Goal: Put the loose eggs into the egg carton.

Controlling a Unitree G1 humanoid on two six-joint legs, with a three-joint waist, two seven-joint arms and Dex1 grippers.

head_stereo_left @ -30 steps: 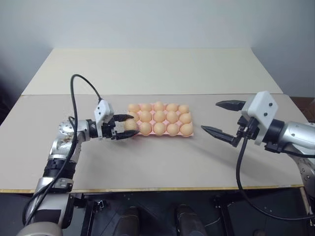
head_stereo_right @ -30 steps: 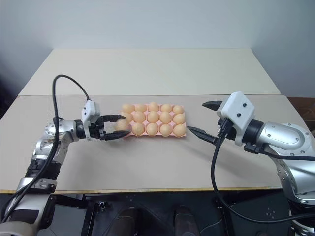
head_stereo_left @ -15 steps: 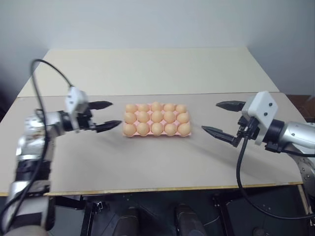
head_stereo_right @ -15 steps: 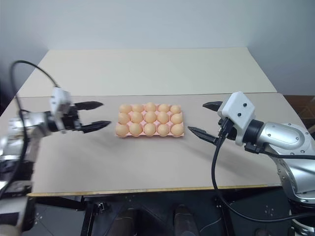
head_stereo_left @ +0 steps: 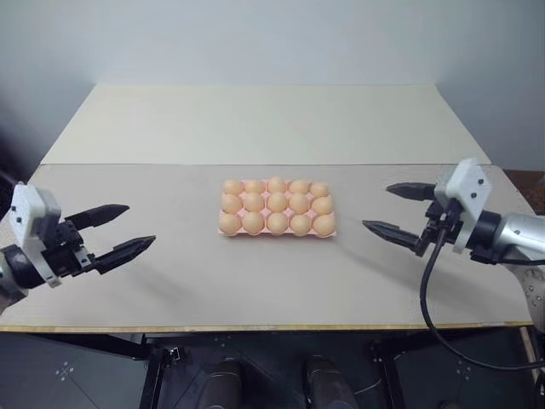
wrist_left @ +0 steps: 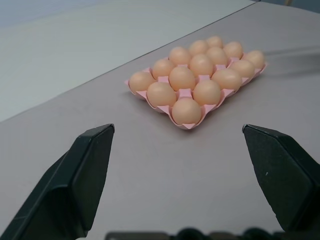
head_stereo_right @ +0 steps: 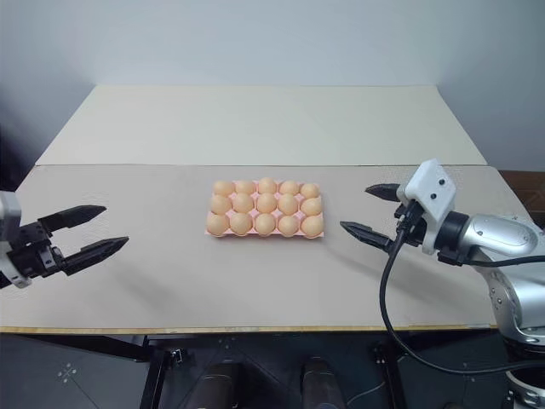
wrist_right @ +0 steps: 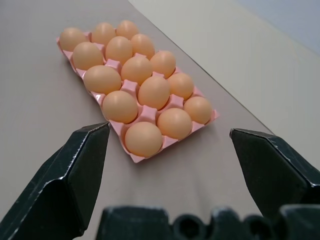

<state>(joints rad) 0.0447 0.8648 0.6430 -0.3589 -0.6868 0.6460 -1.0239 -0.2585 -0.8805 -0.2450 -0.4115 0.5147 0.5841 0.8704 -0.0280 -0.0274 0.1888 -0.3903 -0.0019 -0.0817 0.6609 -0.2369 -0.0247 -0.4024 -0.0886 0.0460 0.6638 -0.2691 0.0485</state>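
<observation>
Left pincer now drawn back, both pincers apart, moulded pink egg carton full.

The eggs are showing a plain light orange-tan, all alike. The egg carton under them is showing pale pink. The tabletop is looking grey-beige in front and cream behind. Both claws are showing black fingers on white housings.

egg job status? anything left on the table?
Looks done: the egg carton shows all fifteen cups filled, and no loose eggs lie on the table. In hand: nothing; the left gripper and right gripper are both open, empty and off to either side of the carton. Left: nothing visible.
</observation>
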